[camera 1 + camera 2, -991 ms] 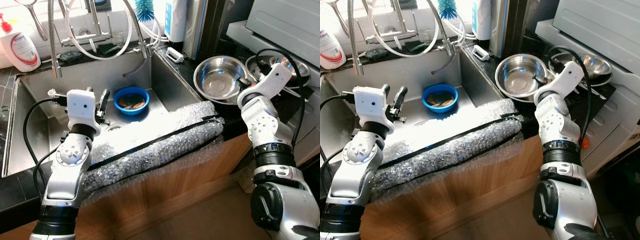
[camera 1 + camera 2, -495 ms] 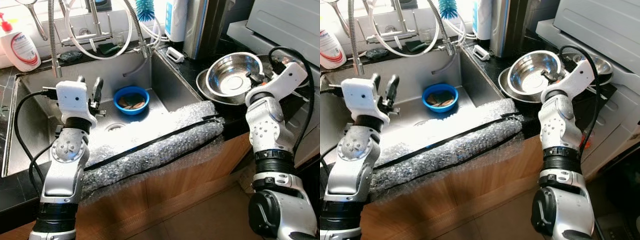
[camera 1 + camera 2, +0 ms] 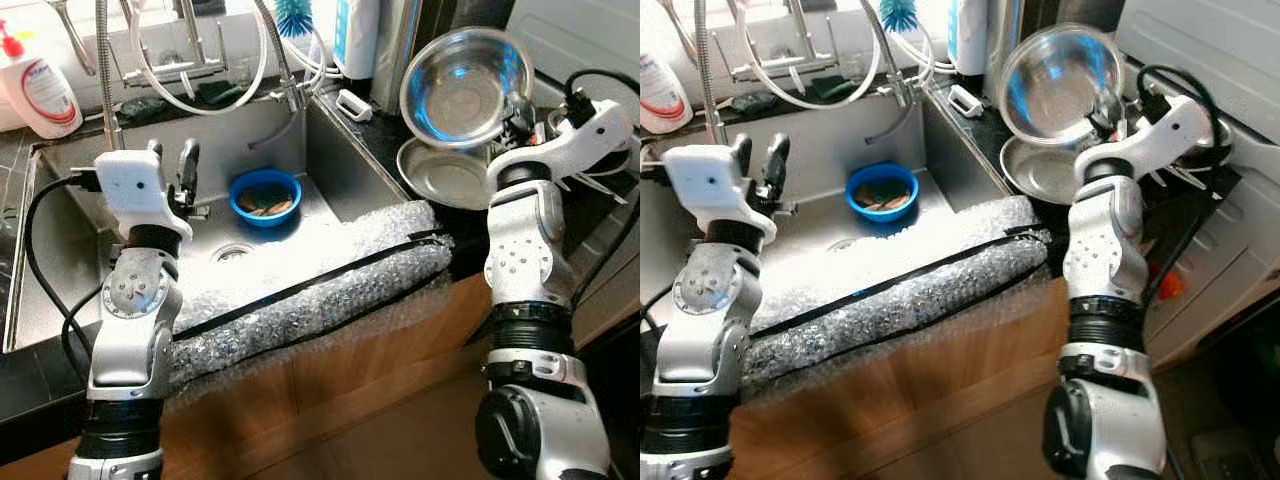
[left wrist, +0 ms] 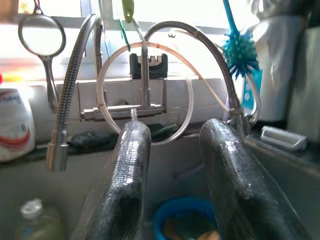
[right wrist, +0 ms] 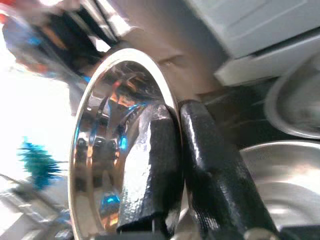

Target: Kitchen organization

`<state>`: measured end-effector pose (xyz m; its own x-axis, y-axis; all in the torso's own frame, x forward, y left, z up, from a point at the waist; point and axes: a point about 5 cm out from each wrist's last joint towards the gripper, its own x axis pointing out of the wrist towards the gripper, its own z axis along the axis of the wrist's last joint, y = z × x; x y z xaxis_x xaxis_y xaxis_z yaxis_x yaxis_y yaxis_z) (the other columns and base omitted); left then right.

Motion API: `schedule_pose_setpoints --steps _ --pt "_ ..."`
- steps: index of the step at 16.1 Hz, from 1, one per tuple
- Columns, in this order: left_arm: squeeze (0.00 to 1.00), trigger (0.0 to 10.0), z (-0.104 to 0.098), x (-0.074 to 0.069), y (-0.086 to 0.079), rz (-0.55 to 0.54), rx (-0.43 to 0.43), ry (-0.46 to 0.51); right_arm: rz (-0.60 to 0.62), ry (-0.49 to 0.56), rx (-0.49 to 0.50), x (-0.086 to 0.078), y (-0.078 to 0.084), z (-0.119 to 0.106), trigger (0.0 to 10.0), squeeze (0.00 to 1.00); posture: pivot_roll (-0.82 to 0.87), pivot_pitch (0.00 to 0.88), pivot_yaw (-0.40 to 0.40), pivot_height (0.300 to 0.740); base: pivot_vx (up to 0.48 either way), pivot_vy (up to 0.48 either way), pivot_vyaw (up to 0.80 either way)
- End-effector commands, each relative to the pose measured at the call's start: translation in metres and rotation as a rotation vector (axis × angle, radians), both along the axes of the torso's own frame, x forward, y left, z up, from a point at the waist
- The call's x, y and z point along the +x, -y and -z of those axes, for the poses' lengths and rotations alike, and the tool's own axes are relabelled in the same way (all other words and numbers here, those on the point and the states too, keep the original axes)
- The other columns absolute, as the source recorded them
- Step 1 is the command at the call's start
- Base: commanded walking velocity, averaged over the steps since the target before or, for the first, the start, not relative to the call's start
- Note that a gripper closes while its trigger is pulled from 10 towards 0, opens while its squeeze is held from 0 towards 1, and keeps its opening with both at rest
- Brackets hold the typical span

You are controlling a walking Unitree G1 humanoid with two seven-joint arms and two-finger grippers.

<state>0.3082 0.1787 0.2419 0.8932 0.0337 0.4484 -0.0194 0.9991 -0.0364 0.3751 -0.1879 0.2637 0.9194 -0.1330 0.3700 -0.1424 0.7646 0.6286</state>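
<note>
At the tabletop's back left corner we see a soap bottle (image 3: 38, 88) whose label is too blurred to read. Our left pincer (image 3: 171, 168) hovers over the sink (image 3: 60, 200), fingers apart and empty, near a blue bowl (image 3: 264, 196) (scraps inside, not yet cleared). Toward the right edge, our right pincer (image 5: 175, 150) clamps the rim of a steel bowl (image 3: 466, 88), tilted above a second bowl (image 3: 445, 180). We judge the organizing barely begun.

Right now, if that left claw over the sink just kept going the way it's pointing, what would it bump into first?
Probably the chrome faucet assembly at the back of the steel sink: the open left gripper points at it, above the blue bowl. Depth is unclear.
</note>
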Motion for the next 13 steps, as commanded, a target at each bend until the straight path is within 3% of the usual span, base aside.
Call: schedule_pose_setpoints --steps 1,3,7,8,9,10,13 --pt "0.00 10.0 -0.011 -0.002 -0.005 0.018 -0.099 0.026 -0.086 0.110 0.075 -0.007 -0.002 -0.010 10.0 0.00 0.01 0.058 0.006 0.740 0.000 0.000 0.00" --pt "0.00 10.0 -0.014 -0.001 -0.009 0.046 -0.192 0.030 -0.228 0.146 0.139 -0.012 -0.017 -0.004 10.0 0.00 0.00 0.067 0.006 0.740 0.000 0.000 0.00" --pt "0.00 10.0 -0.010 -0.003 -0.010 0.140 -0.353 0.002 -0.373 0.100 0.194 -0.022 -0.047 0.021 10.0 0.00 0.01 0.084 0.007 0.740 0.000 0.000 0.00" --pt "0.82 10.0 -0.012 -0.005 -0.010 0.156 -0.373 0.018 -0.395 0.089 0.204 -0.024 -0.052 0.025 10.0 0.00 0.00 0.088 0.008 0.740 0.000 0.000 0.00" --pt "1.00 10.0 -0.015 -0.006 -0.008 0.189 -0.382 0.024 -0.417 0.071 0.233 -0.026 -0.058 0.029 10.0 0.00 0.00 0.091 0.007 0.740 0.000 0.000 0.00" --pt "1.00 10.0 -0.016 -0.007 0.000 0.254 -0.413 0.018 -0.469 0.044 0.273 -0.033 -0.072 0.039 10.0 0.00 0.01 0.091 0.007 0.740 0.000 0.000 0.00" --pt "1.00 10.0 -0.016 -0.007 0.003 0.315 -0.440 0.009 -0.515 0.008 0.286 -0.039 -0.086 0.048 10.0 0.00 0.01 0.085 0.008 0.740 0.000 0.000 0.00"
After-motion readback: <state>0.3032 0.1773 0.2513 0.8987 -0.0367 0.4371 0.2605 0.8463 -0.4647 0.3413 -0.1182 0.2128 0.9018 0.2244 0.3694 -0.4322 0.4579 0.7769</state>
